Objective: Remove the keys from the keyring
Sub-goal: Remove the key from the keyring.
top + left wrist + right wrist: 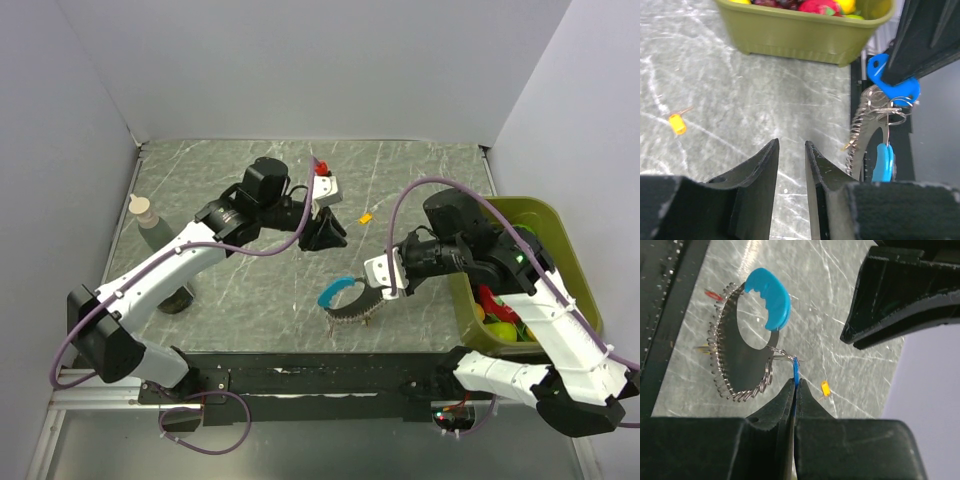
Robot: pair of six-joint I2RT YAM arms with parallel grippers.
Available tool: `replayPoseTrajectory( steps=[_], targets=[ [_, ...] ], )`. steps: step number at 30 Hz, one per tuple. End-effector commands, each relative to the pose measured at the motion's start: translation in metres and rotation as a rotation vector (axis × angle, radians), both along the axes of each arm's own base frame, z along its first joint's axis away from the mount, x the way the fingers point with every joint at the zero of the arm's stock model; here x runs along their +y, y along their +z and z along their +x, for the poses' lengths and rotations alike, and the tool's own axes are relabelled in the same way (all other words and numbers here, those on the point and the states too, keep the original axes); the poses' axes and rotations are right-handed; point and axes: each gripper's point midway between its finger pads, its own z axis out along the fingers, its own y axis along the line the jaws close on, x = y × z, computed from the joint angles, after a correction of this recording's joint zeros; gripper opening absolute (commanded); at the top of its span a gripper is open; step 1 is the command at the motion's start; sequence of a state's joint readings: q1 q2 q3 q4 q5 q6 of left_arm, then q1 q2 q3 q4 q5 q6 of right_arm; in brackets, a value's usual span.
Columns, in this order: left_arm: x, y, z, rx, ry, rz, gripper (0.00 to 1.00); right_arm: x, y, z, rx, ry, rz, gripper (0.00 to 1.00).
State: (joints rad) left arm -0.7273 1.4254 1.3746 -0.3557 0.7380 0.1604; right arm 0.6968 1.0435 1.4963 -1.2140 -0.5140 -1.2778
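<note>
at the middle of a grey-green, marble-veined tabletop [420, 170], the right pincer [794, 382] is pressed together on a small, flat blue plastic key [796, 371], pinching it edge-on so that only a thin blue sliver shows between the black fingertips. from that key hangs the keyring [717, 360], a flat, curved dark-grey plate, its coils bristling like a wire spring along the outer curve. we cannot tell whether the plate's lower edge touches the tabletop. a longer, curved light-blue plastic strip [771, 297] with a notched inner edge sits on the keyring's far side from the pinch. a tiny red tip [711, 293] pokes out at the rim of the coils, too small for us to identify.

seen from the left wrist, the blue key [892, 82] shows its broad, rounded face, threaded through thin wire rings at the top of the plate.

the left pincer [792, 145] hangs near the keyring but apart from it, its matte black, wedge-shaped fingers [771, 172] spread by a narrow gap with nothing between them.

a tiny orange plastic key [366, 216] with a thin pale stem lies loose on the tabletop, beyond both pincers and well apart from the keyring.

at the right edge stands an olive-green plastic bin [520, 204] with rounded corners, holding bright red, yellow and green pieces. near the left wall stands a grey bottle [146, 215] with a beige cap.
</note>
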Motion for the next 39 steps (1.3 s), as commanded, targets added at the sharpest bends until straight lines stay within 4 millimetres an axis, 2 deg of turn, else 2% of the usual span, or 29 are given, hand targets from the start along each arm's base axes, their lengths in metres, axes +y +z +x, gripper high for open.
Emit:
replayPoseTrajectory(
  steps=[1, 6, 10, 17, 29, 39],
  targets=[
    [-0.007, 0.016, -0.018, 0.026, -0.126, -0.063, 0.34, 0.009, 0.025, -0.014, -0.041, 0.091, 0.072, 0.0],
    [-0.015, 0.013, -0.05, 0.096, -0.286, -0.075, 0.35, 0.014, 0.025, -0.019, -0.02, 0.127, 0.082, 0.0],
    [-0.022, 0.009, -0.064, 0.118, -0.361, -0.069, 0.36, 0.017, 0.024, -0.022, -0.012, 0.145, 0.084, 0.0],
    [-0.019, 0.022, -0.084, 0.156, -0.472, -0.1, 0.37, 0.014, 0.017, -0.015, -0.028, 0.121, 0.052, 0.0],
    [-0.017, 0.021, -0.097, 0.177, -0.537, -0.102, 0.35, 0.014, 0.02, -0.006, -0.054, 0.084, 0.057, 0.0],
    [-0.021, 0.019, -0.094, 0.165, -0.516, -0.091, 0.36, 0.014, 0.02, -0.01, -0.044, 0.09, 0.063, 0.0]
  ],
)
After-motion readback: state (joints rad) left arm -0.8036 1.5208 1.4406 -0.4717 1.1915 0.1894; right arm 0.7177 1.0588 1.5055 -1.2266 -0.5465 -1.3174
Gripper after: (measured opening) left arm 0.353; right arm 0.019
